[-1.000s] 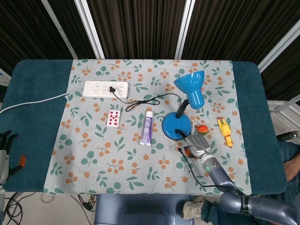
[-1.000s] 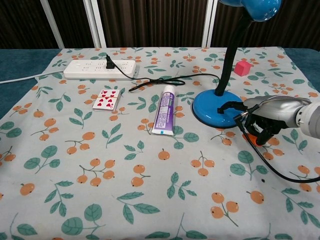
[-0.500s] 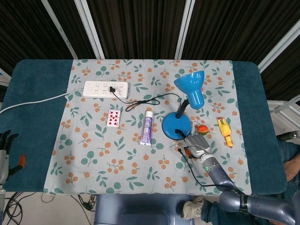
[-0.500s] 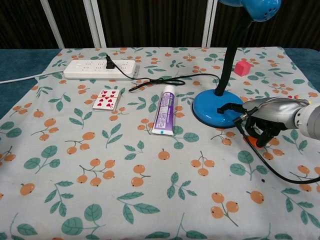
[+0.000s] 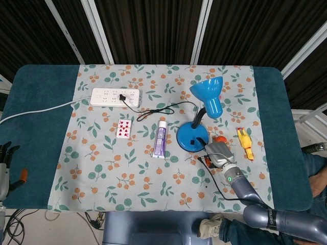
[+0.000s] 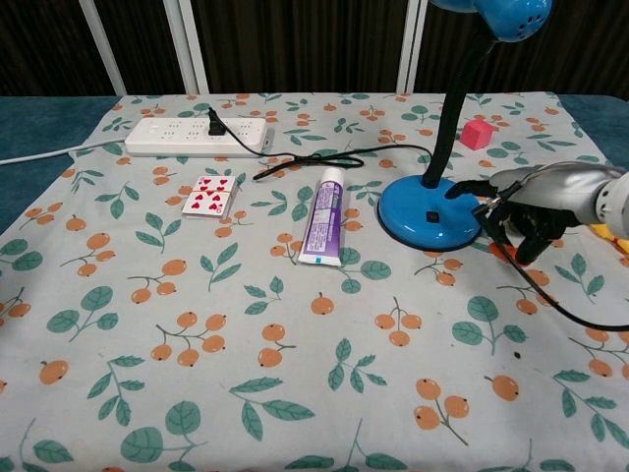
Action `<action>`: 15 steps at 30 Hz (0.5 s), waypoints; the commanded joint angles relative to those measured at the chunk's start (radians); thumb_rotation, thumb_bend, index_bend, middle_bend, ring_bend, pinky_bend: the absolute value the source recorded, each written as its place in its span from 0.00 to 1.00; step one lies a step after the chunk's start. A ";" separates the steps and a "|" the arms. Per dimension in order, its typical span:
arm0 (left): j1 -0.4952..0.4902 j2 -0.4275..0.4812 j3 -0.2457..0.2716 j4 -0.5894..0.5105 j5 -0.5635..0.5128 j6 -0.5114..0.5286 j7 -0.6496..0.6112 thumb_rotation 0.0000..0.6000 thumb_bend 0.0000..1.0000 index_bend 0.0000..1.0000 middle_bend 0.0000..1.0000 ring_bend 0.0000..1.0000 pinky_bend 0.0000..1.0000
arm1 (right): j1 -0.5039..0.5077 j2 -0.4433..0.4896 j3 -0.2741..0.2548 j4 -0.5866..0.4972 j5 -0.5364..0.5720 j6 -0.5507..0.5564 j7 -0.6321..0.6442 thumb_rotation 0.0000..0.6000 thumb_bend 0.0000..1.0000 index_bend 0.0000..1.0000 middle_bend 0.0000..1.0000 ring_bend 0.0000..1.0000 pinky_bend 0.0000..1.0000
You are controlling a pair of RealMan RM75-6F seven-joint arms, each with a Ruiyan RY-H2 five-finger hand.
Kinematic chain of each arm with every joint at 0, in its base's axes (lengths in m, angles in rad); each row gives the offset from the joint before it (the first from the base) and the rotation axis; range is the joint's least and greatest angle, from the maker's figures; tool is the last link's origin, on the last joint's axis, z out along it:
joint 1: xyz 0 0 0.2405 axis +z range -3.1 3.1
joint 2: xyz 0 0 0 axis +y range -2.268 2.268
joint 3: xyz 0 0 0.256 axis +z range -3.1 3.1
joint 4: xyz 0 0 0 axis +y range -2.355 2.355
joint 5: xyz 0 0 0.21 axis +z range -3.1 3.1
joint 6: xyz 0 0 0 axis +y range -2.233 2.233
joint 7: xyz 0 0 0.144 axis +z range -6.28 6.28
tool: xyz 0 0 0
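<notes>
Your right hand [image 6: 536, 202] sits at the right edge of the blue desk lamp's [image 5: 200, 115] round base [image 6: 428, 211], fingers curled down toward the cloth, with one fingertip reaching onto the base rim. The hand's own thin black cable [image 6: 550, 295] runs from over the back of the hand and trails toward the near right corner.

The lamp stands upright, with a glossy blue base, a black bent neck and a blue shade tilted toward the far side. Its cord [image 5: 163, 109] loops left to a black plug seated in the white power strip [image 5: 115, 96].

Just behind your right hand lies a small orange-and-green ball [image 5: 221, 139], and beside that, farther right, a yellow rubber chicken [image 5: 244, 143]. A pink cube [image 6: 477, 134] sits beyond the lamp in the chest view.

Left of the base lies a purple-and-white tube [image 6: 323, 215], cap pointing away from you. Farther left lies a playing card [image 5: 123, 128] with red hearts, face up.

Your left hand [image 5: 4, 166] hangs off the near left table corner, fingers loosely apart and holding nothing.

The floral cloth [image 5: 102, 168] covers the teal table [image 5: 36, 127].
</notes>
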State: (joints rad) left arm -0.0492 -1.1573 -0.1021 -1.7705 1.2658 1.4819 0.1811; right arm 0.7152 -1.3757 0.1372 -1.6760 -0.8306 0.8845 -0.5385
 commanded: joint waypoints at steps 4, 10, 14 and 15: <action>0.001 0.001 0.001 -0.002 0.002 0.002 0.001 1.00 0.42 0.17 0.04 0.00 0.04 | -0.059 0.252 -0.067 -0.266 -0.060 0.075 -0.054 1.00 0.32 0.00 0.13 0.25 1.00; 0.005 0.000 0.003 -0.010 0.004 0.010 0.005 1.00 0.42 0.17 0.04 0.00 0.04 | -0.136 0.408 -0.120 -0.396 -0.123 0.142 -0.019 1.00 0.30 0.00 0.05 0.13 0.43; 0.007 -0.001 0.003 -0.011 0.004 0.014 0.007 1.00 0.42 0.17 0.04 0.00 0.04 | -0.250 0.418 -0.161 -0.379 -0.282 0.296 0.046 1.00 0.30 0.00 0.04 0.11 0.00; 0.007 -0.001 0.004 -0.012 0.005 0.015 0.008 1.00 0.42 0.17 0.04 0.00 0.04 | -0.283 0.407 -0.171 -0.362 -0.327 0.341 0.071 1.00 0.30 0.00 0.04 0.11 0.00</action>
State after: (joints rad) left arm -0.0423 -1.1583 -0.0985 -1.7825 1.2702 1.4961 0.1886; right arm 0.5288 -0.9686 0.0075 -2.0548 -1.0338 1.1029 -0.5316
